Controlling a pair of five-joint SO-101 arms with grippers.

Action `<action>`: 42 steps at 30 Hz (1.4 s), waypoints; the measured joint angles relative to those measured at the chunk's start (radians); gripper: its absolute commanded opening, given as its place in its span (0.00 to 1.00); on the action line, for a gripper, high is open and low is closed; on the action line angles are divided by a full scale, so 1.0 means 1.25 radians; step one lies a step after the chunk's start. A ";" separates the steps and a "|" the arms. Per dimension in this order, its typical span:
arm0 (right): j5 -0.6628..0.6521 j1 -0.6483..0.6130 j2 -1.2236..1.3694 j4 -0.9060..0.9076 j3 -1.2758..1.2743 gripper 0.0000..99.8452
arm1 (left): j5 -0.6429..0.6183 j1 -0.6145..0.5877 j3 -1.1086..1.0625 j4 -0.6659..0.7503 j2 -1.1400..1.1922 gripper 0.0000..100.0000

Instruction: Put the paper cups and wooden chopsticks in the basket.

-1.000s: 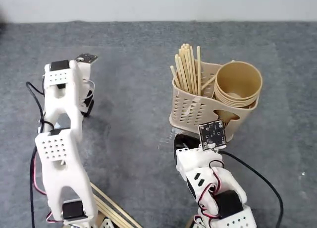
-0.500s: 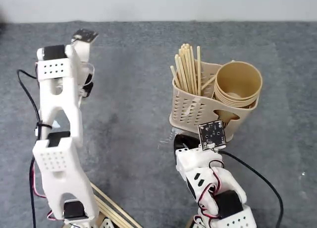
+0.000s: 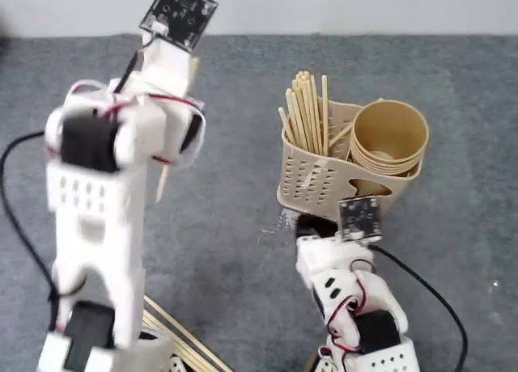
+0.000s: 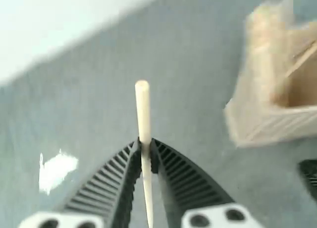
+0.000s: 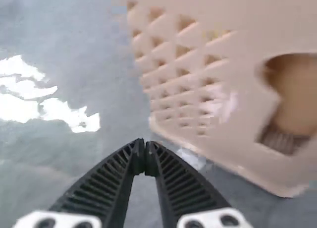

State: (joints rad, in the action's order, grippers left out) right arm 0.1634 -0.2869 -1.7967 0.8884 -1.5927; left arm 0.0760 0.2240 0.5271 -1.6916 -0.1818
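Observation:
My left gripper [image 4: 143, 147] is shut on a wooden chopstick [image 4: 142, 114] and holds it up in the air; in the high view that arm is raised at the left, with the chopstick [image 3: 162, 180] hanging below the wrist. The beige basket [image 3: 320, 182] stands at centre right with several chopsticks [image 3: 306, 113] upright in one compartment and stacked paper cups [image 3: 390, 137] in the other. My right gripper [image 5: 144, 152] is shut on nothing, low over the mat just in front of the basket wall [image 5: 208, 74].
More loose chopsticks [image 3: 182, 340] lie on the grey mat by the left arm's base. The basket [image 4: 270, 104] also appears off to the side in the left wrist view. A white wall runs along the far edge of the mat.
The left arm has lifted high off the mat with the chopstick in its gripper and swung toward the basket. The right arm has shifted only slightly.

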 measured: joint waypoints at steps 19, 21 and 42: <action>0.000 0.313 0.000 0.079 0.000 0.01 | -0.107 0.221 0.120 0.261 -0.049 0.02; 0.000 0.339 0.000 0.092 0.000 0.01 | -0.117 0.232 0.128 0.282 -0.049 0.02; 0.000 0.442 -0.001 0.193 -0.036 0.01 | -0.209 0.238 -0.149 0.524 -0.049 0.02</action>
State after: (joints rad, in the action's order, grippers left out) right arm 0.1634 0.2654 -1.7983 1.1293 -1.6372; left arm -0.1849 0.5217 0.3414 -1.0365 -0.2432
